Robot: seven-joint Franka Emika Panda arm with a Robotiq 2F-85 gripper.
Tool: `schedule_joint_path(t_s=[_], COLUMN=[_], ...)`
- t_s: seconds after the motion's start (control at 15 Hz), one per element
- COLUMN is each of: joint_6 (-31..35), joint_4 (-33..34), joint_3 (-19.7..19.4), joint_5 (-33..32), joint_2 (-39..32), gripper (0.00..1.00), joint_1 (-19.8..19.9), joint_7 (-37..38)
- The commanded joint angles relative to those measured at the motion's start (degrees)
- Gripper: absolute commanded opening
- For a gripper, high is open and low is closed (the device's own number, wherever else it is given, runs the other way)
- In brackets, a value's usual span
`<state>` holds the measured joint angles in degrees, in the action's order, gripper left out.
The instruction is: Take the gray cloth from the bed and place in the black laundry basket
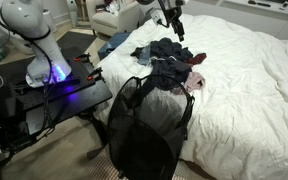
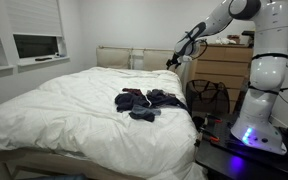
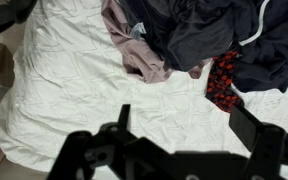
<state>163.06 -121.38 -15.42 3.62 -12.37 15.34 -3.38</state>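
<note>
Dark clothes heap [image 2: 144, 102] on white bed [image 2: 64, 115]

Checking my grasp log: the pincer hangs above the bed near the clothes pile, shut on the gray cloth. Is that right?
No. The pincer is open and empty: the wrist view shows its fingers apart with bare white duvet between them. It does hang above the bed near the clothes pile, where the gray cloth lies.

The bed [image 1: 249, 85] has a plain white duvet. The gray cloth [image 3: 199, 40] is dark charcoal. The pink cloth [image 3: 134, 48] is dusty mauve, the blue garment [image 3: 279, 45] is navy, and the patterned piece [image 3: 222, 82] is red and black. The black laundry basket [image 1: 144, 135] is sheer black mesh.
</note>
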Motion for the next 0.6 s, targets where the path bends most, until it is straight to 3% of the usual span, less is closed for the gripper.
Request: schedule_joint_path(t_s=[0.0, 0.53], joint_6=[-1.6, -5.3], joint_4=[8.1, 18.7], joint_3=[2.9, 11.4], joint_5=[3.8, 5.5], joint_2=[-7.0, -19.1], gripper=[1.00, 1.00], joint_1=[2.2, 10.1], joint_7=[-4.7, -12.1])
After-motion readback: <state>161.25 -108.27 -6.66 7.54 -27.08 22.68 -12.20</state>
